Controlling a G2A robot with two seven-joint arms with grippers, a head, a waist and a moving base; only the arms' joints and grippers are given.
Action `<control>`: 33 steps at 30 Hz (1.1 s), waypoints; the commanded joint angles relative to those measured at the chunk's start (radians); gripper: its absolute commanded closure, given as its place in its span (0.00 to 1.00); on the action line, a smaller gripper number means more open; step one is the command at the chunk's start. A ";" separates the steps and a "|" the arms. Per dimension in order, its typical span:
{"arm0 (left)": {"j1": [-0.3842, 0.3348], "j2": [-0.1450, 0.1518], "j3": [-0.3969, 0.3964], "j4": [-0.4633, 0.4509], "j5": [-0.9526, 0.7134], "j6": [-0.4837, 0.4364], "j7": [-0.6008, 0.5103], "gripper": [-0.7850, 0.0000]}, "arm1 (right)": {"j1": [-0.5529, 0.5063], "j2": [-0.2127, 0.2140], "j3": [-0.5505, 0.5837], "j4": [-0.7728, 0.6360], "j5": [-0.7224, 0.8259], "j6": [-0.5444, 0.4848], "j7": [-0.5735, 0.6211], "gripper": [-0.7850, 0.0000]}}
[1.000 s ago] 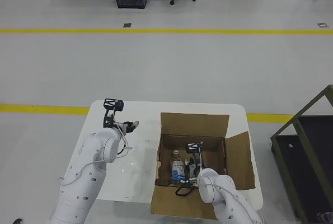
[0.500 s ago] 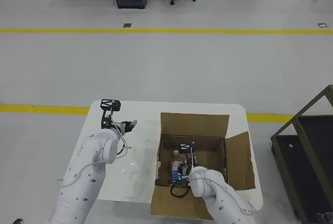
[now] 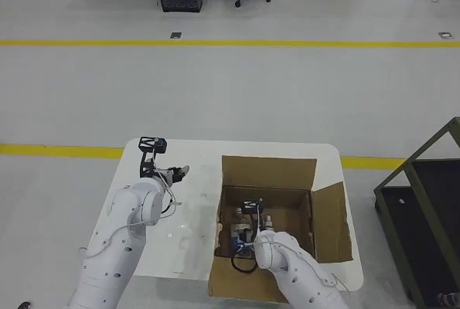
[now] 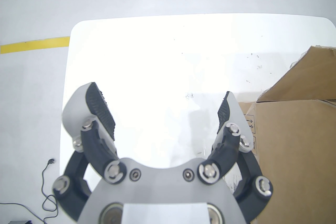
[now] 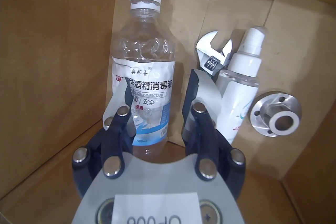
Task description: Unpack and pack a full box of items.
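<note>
Cardboard box (image 3: 268,168) is standing open on the white table (image 3: 191,154) as the right arm is bending down into it, its wrist angled so that the right gripper (image 5: 157,86) is pointing slantwise down at the box floor. The right gripper (image 3: 243,230) is hanging low by the box wall (image 5: 52,25) nearest the other arm.

A clear plastic bottle (image 5: 143,70) with a white screw cap is lying on that floor, its cap toward the far wall. It is wearing a white and blue label printed with dark and red writing and torn at one upper corner. The right jaws are standing released, parted to either side of the bottle's lower half: one finger is overlapping the label's edge, while the other is sitting just beside the bottle with a slim gap showing.

An adjustable wrench (image 5: 210,51), a white spray bottle (image 5: 242,78) and a metal flange (image 5: 275,117) are lying beside the clear bottle, the wrench partly under the spray bottle.

The left arm is holding the left gripper (image 3: 177,173) raised above bare table (image 4: 157,51), just beside the box (image 4: 288,130). The left gripper (image 4: 160,93) is gaping wide, its jaws gripping nothing.
</note>
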 commanded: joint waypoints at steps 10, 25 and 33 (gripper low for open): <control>0.000 0.000 0.000 0.000 0.000 0.000 0.000 0.00 | 0.031 -0.018 -0.021 0.070 0.042 -0.019 -0.011 0.10; 0.000 0.000 0.000 0.000 0.000 0.000 0.000 0.00 | 0.070 -0.035 -0.026 0.145 0.088 -0.046 -0.034 0.28; 0.000 0.000 0.000 0.000 0.000 0.000 0.000 0.00 | 0.082 -0.040 -0.020 0.166 0.097 -0.049 -0.050 1.00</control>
